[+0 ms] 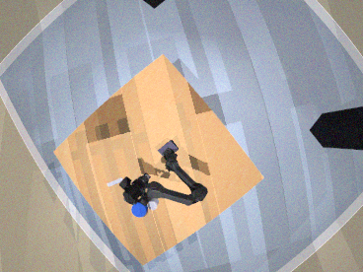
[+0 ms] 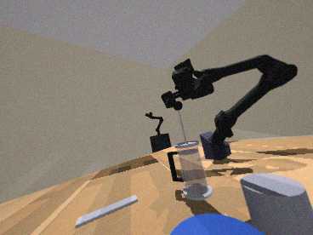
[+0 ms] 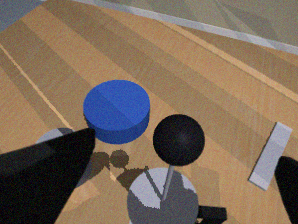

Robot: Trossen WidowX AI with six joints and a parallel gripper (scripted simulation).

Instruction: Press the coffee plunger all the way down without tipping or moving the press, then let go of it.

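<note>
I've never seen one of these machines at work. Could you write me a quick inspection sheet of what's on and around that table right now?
Surface: wooden plank table, with shadows across it.
Job's things: clear glass coffee press with black handle standing upright; its thin rod is raised, black round plunger knob high above the grey lid.
Clutter: blue round disc; grey cylinder; flat grey bar lying apart from the press.
Grippers: black gripper open and holding nothing, at the knob with one finger on each side of it.
Cables: nothing seen.
Surroundings: beige walls; small dark stand with an arm-like shape behind the table.
</note>
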